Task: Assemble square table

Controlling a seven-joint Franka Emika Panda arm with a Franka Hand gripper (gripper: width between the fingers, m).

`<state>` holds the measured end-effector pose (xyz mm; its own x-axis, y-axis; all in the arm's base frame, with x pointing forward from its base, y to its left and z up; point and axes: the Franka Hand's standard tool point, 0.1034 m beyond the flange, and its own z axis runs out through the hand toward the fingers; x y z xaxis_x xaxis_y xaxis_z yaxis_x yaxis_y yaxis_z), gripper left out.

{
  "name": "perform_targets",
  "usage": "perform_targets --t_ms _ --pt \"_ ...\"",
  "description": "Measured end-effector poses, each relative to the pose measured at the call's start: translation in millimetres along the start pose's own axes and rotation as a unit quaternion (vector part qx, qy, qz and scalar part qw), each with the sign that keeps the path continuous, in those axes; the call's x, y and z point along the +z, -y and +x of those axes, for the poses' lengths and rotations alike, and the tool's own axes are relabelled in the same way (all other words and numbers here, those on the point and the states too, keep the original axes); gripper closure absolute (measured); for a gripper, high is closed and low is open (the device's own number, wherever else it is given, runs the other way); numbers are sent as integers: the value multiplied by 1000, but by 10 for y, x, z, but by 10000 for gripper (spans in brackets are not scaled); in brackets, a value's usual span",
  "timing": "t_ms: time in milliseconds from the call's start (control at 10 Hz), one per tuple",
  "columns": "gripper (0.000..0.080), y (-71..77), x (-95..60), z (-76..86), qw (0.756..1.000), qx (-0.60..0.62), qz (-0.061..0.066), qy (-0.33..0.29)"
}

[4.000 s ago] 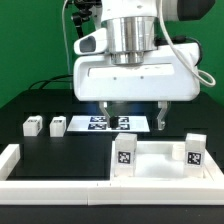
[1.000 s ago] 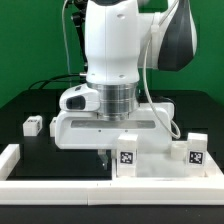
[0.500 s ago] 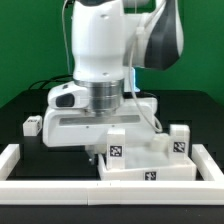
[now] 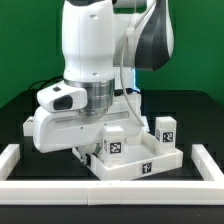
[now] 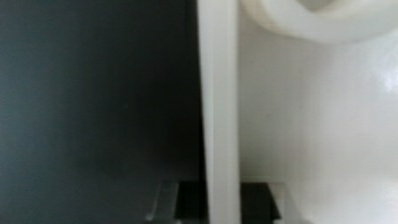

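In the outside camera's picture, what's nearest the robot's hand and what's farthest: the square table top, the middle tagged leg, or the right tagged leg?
1. The square table top: its rim is pinched in the hand.
2. The middle tagged leg: on the top, close beside the hand.
3. The right tagged leg: at the top's corner on the exterior view's right.

Black table (image 4: 15,125) carries square tray-like top (image 4: 120,170), long white rail (image 4: 50,187).
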<state>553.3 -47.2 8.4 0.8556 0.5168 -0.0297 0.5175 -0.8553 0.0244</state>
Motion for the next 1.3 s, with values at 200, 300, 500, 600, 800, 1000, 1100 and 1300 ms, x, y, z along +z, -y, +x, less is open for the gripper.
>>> perform_targets --t_ms 200,300,500,600,800,1000,1100,1300 --pt "745 -1 -15 121 993 -115 -23 -12" --pt "745 -29 -16 96 991 -129 -23 -11" --pt "745 -59 -20 83 980 -197 -28 -5" --pt "745 -49 -23 110 974 -226 -32 -1" --pt "745 187 -43 423 950 -309 -48 -4" --pt "741 218 -52 474 926 -372 -56 -5" --pt "741 189 -51 456 924 -379 -58 -2" --pt "741 184 -51 454 906 -418 -61 4"
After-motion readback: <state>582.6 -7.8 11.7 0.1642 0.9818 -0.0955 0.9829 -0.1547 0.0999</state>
